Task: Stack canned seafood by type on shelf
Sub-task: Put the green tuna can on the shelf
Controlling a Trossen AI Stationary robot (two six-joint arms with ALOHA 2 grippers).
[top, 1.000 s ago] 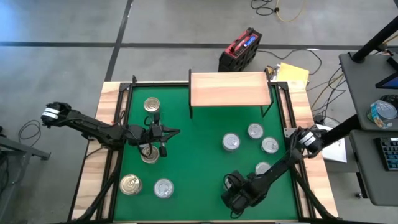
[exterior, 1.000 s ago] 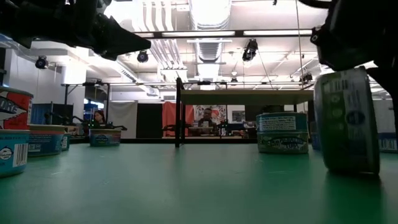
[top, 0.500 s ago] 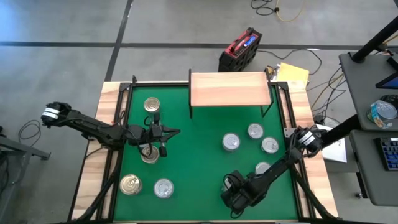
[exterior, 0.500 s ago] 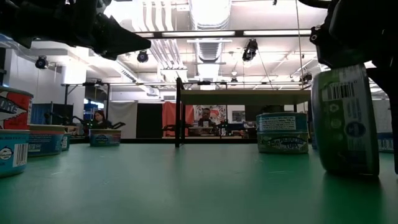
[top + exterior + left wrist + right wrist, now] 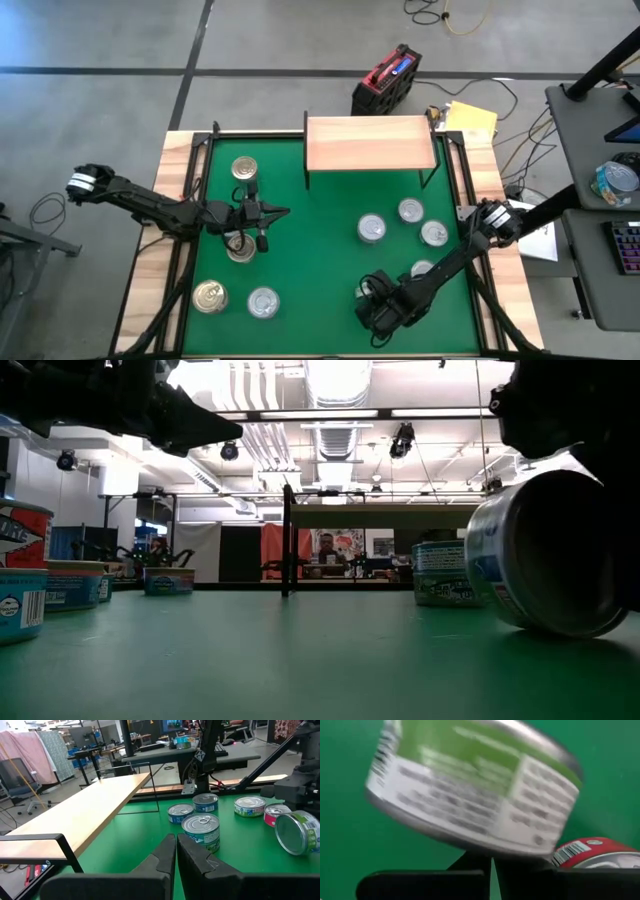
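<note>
High view: shelf (image 5: 371, 143) stands bare at the mat's (image 5: 320, 225) far edge, open green before it. Left gripper (image 5: 283, 212), fingers together, hovers mid-left. Right gripper (image 5: 368, 312), fingers together, sits near the front edge beside a tipped green-labelled can (image 5: 545, 555).

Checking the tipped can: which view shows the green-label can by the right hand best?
Left wrist view: the green can lies tilted on the mat, lid and label both visible. Low view shows it large but dark. Right wrist view shows it blurred. In the high view the right arm hides it.
</note>
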